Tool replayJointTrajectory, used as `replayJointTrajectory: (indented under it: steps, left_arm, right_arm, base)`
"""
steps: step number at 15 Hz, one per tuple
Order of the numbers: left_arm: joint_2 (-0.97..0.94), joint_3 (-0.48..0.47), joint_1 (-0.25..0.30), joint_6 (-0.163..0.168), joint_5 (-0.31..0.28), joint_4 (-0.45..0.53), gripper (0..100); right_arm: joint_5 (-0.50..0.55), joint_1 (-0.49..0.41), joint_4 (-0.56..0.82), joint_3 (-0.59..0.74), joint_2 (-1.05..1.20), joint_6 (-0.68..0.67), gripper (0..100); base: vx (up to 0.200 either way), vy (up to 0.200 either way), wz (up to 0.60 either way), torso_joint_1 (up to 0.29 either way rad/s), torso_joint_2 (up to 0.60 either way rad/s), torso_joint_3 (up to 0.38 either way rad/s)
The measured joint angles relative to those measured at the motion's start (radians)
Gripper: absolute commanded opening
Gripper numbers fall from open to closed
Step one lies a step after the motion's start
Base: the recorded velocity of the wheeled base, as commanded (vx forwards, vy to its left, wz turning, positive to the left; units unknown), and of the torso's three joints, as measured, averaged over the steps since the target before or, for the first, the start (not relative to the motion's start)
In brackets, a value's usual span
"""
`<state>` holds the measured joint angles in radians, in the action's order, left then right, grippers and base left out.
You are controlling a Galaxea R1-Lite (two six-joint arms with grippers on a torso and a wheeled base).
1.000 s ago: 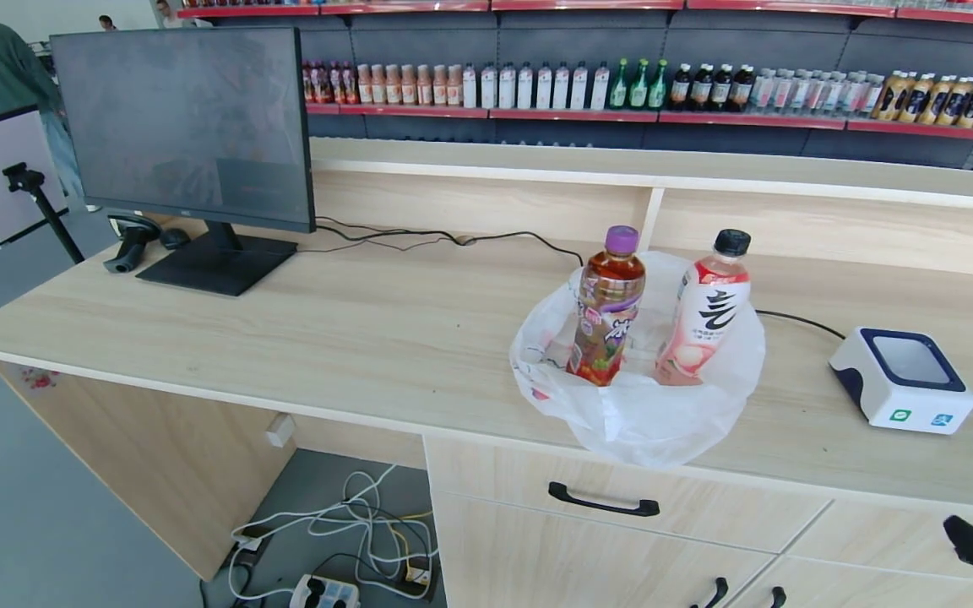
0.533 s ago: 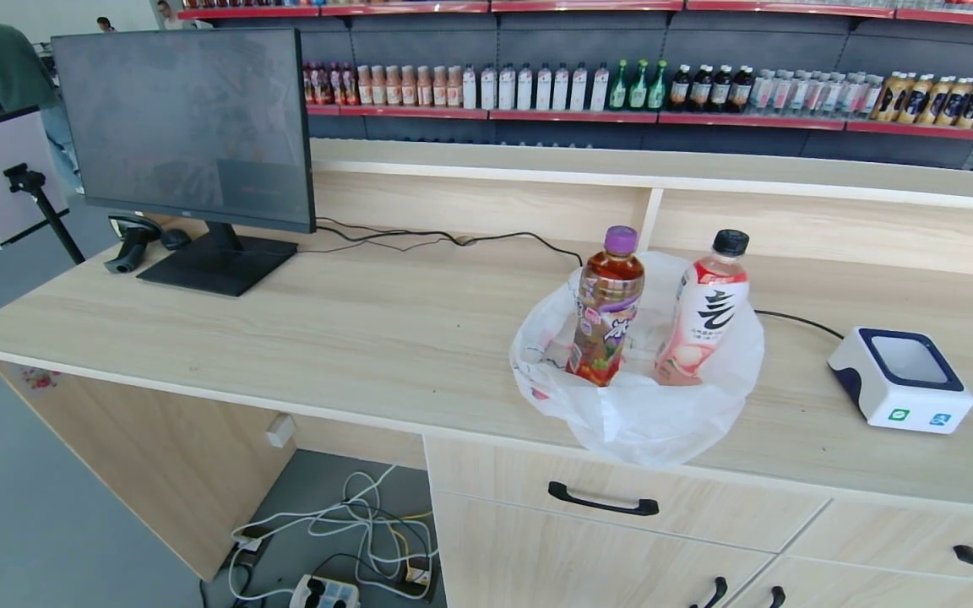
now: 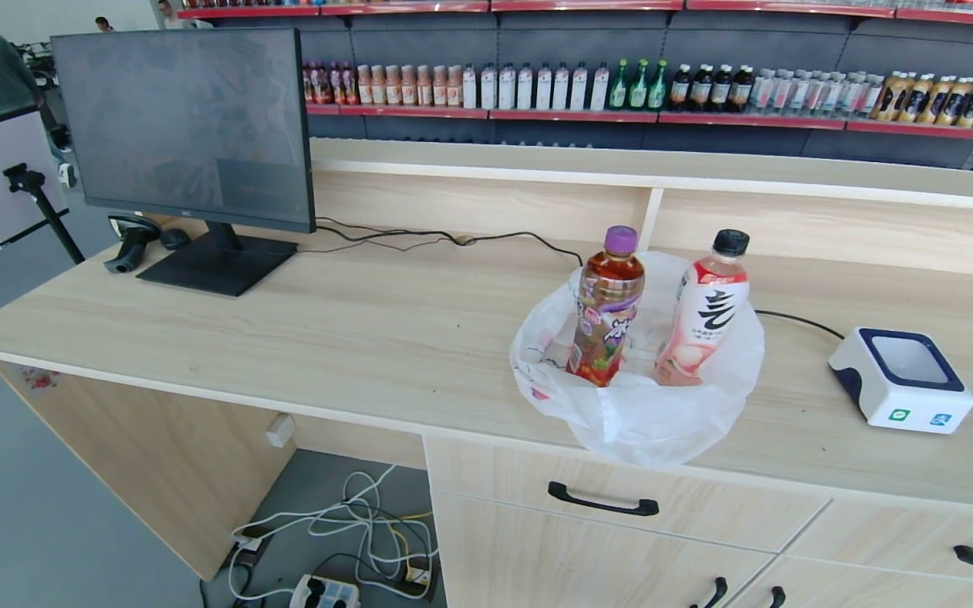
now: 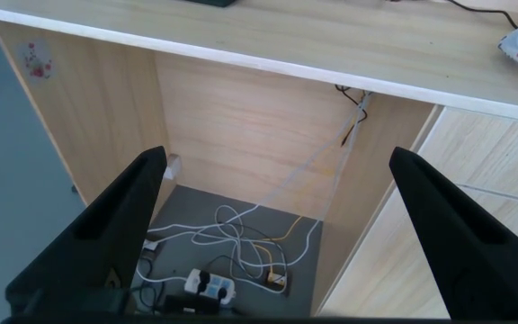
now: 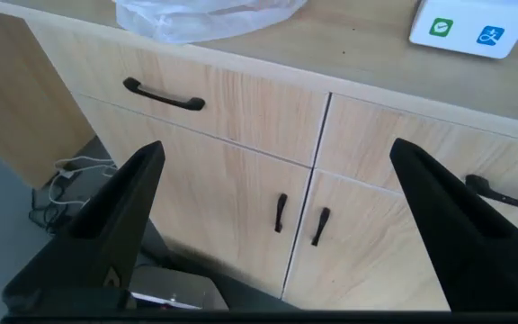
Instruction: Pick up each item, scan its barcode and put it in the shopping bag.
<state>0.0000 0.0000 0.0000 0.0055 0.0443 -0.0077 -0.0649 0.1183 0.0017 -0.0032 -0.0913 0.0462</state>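
1. At the left end of the counter point(image 3: 351, 329) stands a dark monitor point(image 3: 187, 127). A black handheld scanner point(image 3: 126, 247) lies beside its foot, partly hidden, and its shape is hard to make out.
2. Under the counter a tangle of cables point(image 3: 351, 523) runs to a power strip point(image 3: 324, 591), which the picture's lower edge cuts off.
3. The shopping bag point(image 3: 647, 414), thin white plastic, sits right of centre near the counter's front edge with its mouth open and sagging.
4. Inside it the purple-capped bottle point(image 3: 607, 308) stands upright. The black-capped bottle point(image 3: 706, 312) is just beside it on the right, leaning slightly. The bag's folds hide both bases.
5. The barcode scanner point(image 3: 900, 380), a white box with a dark window, sits apart to the right. Its cord disappears behind the bag.
6. The left gripper point(image 4: 277, 157) hangs below counter level, its jaws wide apart with the floor cables seen between them.
7. The right gripper point(image 5: 277, 148) faces the drawer fronts point(image 5: 232, 99), jaws also wide. There the frame's edge clips the bag and scanner.
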Motion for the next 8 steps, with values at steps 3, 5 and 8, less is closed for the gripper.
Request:
replayJointTrajectory:
  steps: [3, 5, 8]
  left_arm:
    - [0.000, 0.000, 0.000, 0.005, -0.001, 0.002, 100]
    - [0.000, 0.000, -0.001, 0.005, -0.001, 0.002, 100]
    - [0.000, 0.000, 0.001, 0.006, -0.002, 0.001, 100]
  right_arm:
    - [0.001, -0.002, 0.001, 0.003, 0.004, -0.002, 100]
    - [0.001, -0.003, 0.001, 0.003, 0.005, -0.001, 100]
    - [0.002, 0.023, 0.001, 0.003, 0.005, -0.002, 100]
  base:
    - [0.000, -0.200, 0.00, 0.004, 0.00, 0.004]
    - [0.000, -0.200, 0.00, 0.010, 0.00, 0.007]
    - [-0.133, -0.067, -0.60, 0.007, 0.00, 0.007]
